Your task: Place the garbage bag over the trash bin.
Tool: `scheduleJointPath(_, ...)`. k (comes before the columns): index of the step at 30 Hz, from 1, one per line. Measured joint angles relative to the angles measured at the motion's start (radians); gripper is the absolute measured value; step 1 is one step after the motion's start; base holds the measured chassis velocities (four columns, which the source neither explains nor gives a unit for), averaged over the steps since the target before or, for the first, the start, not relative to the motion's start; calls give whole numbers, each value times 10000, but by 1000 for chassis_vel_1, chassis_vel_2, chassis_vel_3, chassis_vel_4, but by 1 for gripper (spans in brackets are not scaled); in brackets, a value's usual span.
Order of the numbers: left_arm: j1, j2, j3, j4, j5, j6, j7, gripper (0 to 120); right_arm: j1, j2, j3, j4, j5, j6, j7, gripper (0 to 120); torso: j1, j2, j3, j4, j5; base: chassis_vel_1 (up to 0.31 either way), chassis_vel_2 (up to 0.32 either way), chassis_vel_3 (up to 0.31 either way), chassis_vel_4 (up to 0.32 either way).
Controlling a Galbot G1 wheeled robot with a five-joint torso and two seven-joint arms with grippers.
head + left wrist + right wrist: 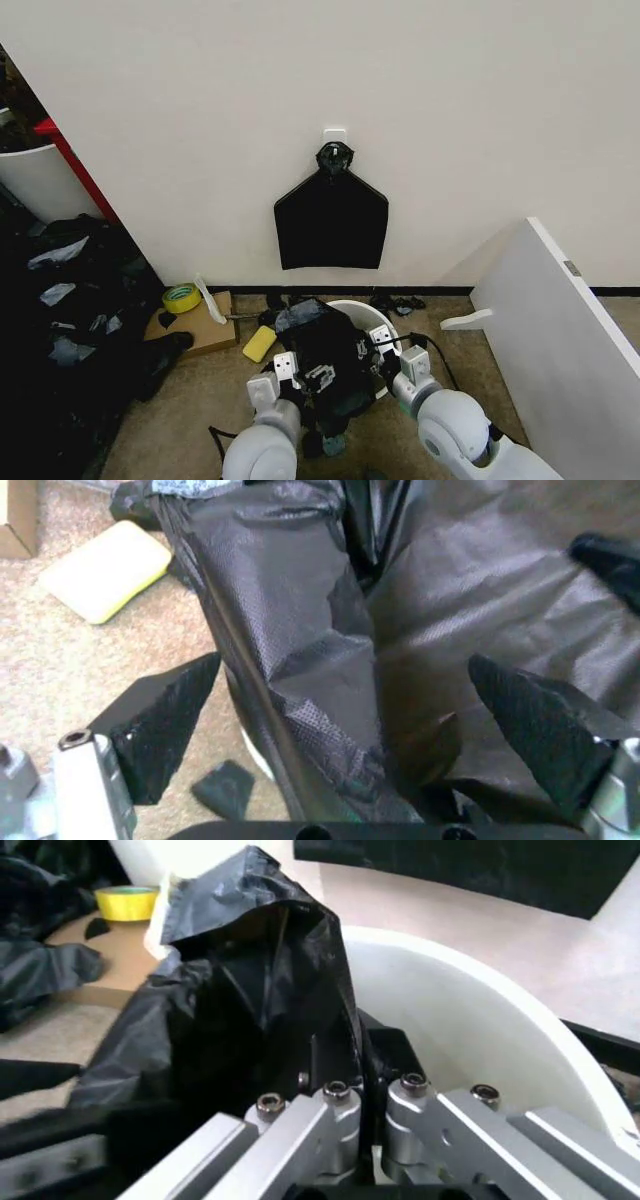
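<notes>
Plastic film, black and crumpled, makes up the garbage bag [325, 365], which is draped across the left and near part of the trash bin [375, 312]; the bin stands on the carpet close to the wall, below another black bag [331, 222] hanging from a wall hook, and its cream rim shows bare at the far and right side. That bare arc suggests the bag mouth is hooked over only part of the rim, so the film is being held up and stretched to widen the opening. The left gripper [350, 727] is low at the bin's near-left edge; in the left wrist view its two dark pads stand well apart with a ridge of bag film running between them, so it is spread and straddling the fold rather than pinching it. The right gripper [385, 345] reaches down at the bin's near-right rim, just inside the white wall in the right wrist view, with the bag bunched against it; whether its fingers are closed on the film I cannot tell. Both forearms point forward and downward, angled inward toward each other, one to each side of the bag. A yellow sponge [259, 343] lies on the carpet left of the bin.
</notes>
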Motion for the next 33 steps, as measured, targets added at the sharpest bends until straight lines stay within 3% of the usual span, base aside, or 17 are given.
scheduleJointPath(8, -471, -129, 98, 478, -199, 482, -377, 95, -76, -16, -4, 62, 20, 120, -108, 0, 0, 0, 0, 0, 0, 0, 0, 0, 0)
scheduleJointPath(12, -659, -305, 161, 929, -127, 471, -356, 86, -88, -10, -2, 62, 22, 147, -124, 0, 0, 0, 0, 0, 0, 0, 0, 0, 0)
scheduleJointPath(22, -930, -586, 255, 1616, 34, 388, -269, 48, -89, 5, 36, -46, -62, 246, -139, 0, 0, 0, 0, 0, 0, 0, 0, 0, 0)
scheduleJointPath(27, -950, -400, 92, 1735, 73, 409, -306, 31, -46, 21, 46, -161, -196, 398, -86, 0, 0, 0, -1, 0, -1, 0, 0, 0, 0)
scheduleJointPath(33, -806, 256, -215, 1530, 131, 316, 25, 8, 45, 18, 180, -367, -512, 699, 19, 0, 0, 0, -1, 0, -2, 0, 0, 0, 0)
